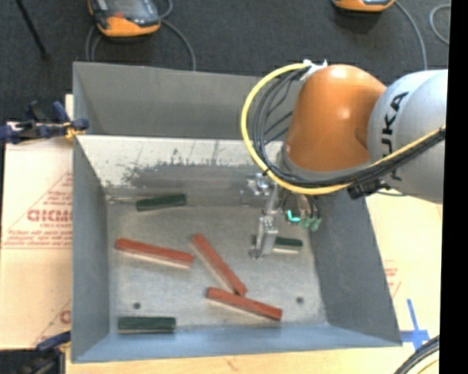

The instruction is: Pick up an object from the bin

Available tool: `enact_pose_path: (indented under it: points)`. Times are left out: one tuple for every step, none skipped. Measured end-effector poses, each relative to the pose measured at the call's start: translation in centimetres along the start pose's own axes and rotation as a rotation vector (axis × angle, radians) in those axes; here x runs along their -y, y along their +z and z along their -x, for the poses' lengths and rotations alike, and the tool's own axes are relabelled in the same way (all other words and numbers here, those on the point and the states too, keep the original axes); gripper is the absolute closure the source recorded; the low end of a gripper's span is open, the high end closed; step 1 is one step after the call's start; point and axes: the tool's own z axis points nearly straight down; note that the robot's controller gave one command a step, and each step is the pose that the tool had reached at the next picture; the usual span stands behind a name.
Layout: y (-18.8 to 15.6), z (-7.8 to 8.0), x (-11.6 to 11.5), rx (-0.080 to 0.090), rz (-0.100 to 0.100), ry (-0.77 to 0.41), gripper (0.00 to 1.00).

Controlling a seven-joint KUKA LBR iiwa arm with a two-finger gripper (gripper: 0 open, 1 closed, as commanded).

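The gripper [264,243] sits touching a short, dark green bar [288,242] near the bin's [90,239] right wall; open or closed, I cannot tell.

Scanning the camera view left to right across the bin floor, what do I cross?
left red bar → slanted red bar → gripper → short green bar just right of it. Left out, since their spans overlap these: upper green bar, bottom green bar, lowest red bar.
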Motion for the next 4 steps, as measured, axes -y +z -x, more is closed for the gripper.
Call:
enact_pose_path:
  points:
    - [-0.4,0.1,0.0,0.008,0.001,0.001,0.00]
    - [5.9,2.3,4.8,0.014,0.001,0.046,0.00]
    - [7.9,-0.4,3.1,0.004,0.000,0.265,0.00]
    - [8.2,2.0,6.4,0.008,0.001,0.213,0.00]
